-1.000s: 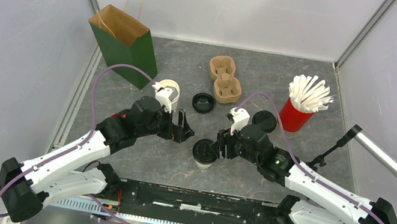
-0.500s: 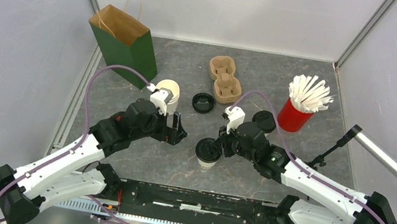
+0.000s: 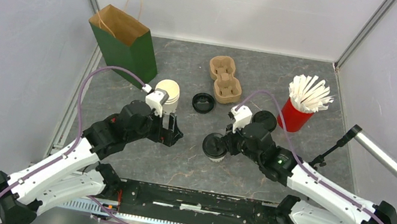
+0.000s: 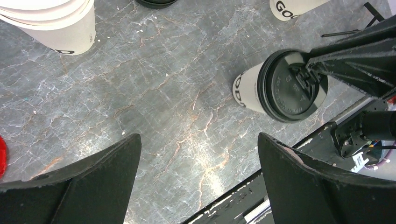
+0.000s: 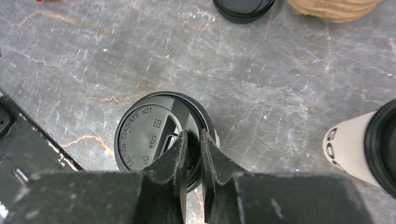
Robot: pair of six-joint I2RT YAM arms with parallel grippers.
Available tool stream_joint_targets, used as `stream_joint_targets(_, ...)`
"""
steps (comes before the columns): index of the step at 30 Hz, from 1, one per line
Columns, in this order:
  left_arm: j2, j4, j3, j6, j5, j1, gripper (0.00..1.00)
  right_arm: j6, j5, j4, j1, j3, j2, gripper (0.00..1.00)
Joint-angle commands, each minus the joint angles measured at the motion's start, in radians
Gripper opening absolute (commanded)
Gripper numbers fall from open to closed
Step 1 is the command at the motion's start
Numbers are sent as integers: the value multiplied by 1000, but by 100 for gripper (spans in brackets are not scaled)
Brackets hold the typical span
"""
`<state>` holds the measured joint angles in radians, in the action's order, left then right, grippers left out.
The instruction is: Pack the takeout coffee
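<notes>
takeout coffee point(image 4: 246, 88) white paper w/ matt blk plastic lid point(image 5: 140, 135), table point(image 3: 176, 157) smooth grey stone-look, carrier point(image 3: 224, 80) rough pulp

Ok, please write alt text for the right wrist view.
From above, the right end effector pinches the black lid rim of the takeout coffee. A second lidded cup sits at the right edge, a loose lid at the top.

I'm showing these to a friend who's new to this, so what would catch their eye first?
Probably the right gripper pinching the black-lidded coffee cup by its rim, near the middle of the table. Next, the red cup bristling with white straws at the back right, and the green paper bag standing open at the back left.
</notes>
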<state>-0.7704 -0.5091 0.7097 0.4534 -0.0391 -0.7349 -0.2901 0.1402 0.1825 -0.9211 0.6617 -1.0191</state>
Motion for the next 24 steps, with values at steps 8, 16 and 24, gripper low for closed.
stream_joint_targets(8, 19, -8, 33, -53, -18, 3, 100, 101, -68, -122, 193, 2, 8, 10)
stream_joint_targets(16, 30, -22, 28, -53, -23, 3, 100, 113, -136, -200, 312, 7, -63, 9)
stream_joint_targets(24, 33, -34, 30, -51, -1, 3, 100, 125, -205, -196, 420, 9, -91, 8)
